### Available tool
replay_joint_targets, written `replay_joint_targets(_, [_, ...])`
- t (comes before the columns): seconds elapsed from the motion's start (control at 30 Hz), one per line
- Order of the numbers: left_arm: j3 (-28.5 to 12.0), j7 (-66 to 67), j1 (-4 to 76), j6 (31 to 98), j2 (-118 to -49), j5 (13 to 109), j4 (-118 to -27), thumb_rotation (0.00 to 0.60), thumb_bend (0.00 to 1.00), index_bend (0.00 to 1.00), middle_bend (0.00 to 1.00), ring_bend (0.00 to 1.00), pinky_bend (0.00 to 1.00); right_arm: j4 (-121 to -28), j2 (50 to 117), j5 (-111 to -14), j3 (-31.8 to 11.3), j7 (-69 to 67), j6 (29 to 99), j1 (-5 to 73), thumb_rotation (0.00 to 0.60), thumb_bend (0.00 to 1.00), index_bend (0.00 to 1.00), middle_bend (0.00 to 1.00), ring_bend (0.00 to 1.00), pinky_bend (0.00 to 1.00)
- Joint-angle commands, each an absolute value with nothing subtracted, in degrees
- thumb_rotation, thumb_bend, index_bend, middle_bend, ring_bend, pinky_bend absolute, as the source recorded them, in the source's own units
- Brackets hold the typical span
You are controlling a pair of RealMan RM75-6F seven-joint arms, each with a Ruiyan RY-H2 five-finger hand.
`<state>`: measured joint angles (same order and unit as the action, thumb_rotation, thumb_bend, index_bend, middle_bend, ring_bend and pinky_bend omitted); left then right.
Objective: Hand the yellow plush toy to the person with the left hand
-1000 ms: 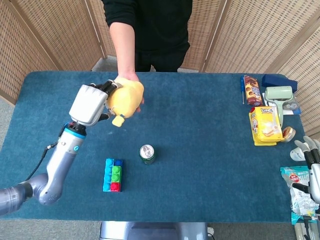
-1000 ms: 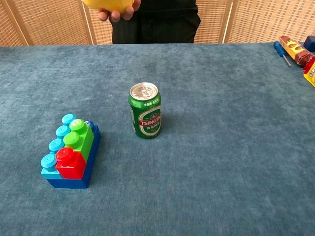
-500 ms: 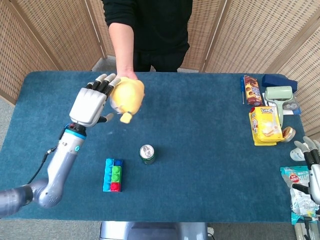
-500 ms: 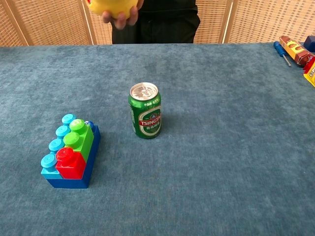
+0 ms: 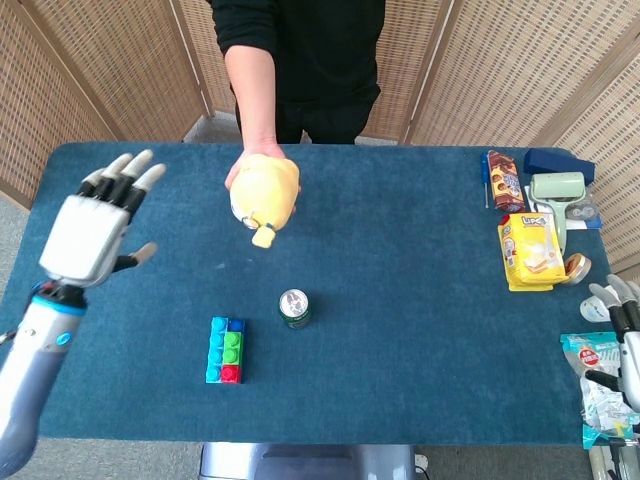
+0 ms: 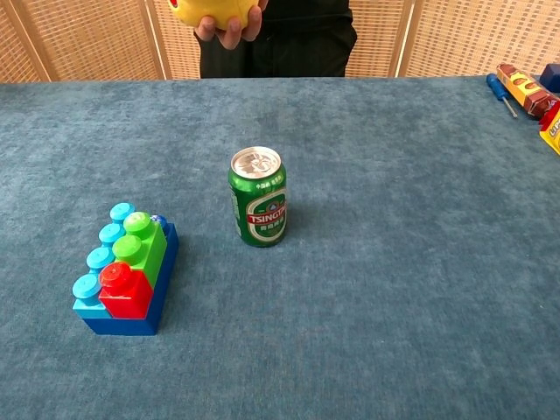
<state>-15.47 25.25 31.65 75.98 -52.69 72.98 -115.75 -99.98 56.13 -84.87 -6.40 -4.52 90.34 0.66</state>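
Robot's left hand (image 5: 95,225) hangs empty w/ fingers spread, well left of the yellow plush toy (image 5: 266,192) now cupped in the person's hand (image 5: 243,170) above the table (image 5: 420,300); right hand (image 5: 622,312) at frame edge, fingers unclear; risk: a sweeping retreat could clip the block stack (image 5: 227,350) or can (image 5: 294,308).

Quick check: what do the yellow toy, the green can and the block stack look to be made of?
Yellow plush toy: soft matte fabric by its rounded, dull surface, though no pile shows. Green can: likely aluminium, with a shiny silver lid, pull tab and glossy printed wall. Block stack: probably moulded plastic, with smooth bright studs and a slight sheen.
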Motion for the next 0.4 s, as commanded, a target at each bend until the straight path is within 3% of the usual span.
replay_joint_targets(0.03, [-8.1,10.8,22.6,81.3,-51.6,80.9,-106.1,0.600,0.07,0.00,0.00,0.00,0.19,-100.0,55.9,-84.8,-6.5,-5.0,90.5,0.5,0.600,0.08,0.14,0.00,0.01,0.00])
replay_joint_targets(0.23, [-2.8,-7.0,15.0,86.5,-57.5,84.9,-90.9,0.600,0.10,0.00,0.00,0.00,0.19,-99.9,55.6,-84.3,-6.8,-5.5,90.6,0.5,0.600,0.08,0.14,0.00,0.02,0.00])
replay_joint_targets(0.4, [0.0,-12.5,10.3,87.8,-61.0,83.8,-84.9,0.600,0.11,0.00,0.00,0.00,0.18,-100.1,55.4,-84.1,-6.8,-5.5,90.6,0.4,0.600,0.07,0.14,0.00,0.02,0.00])
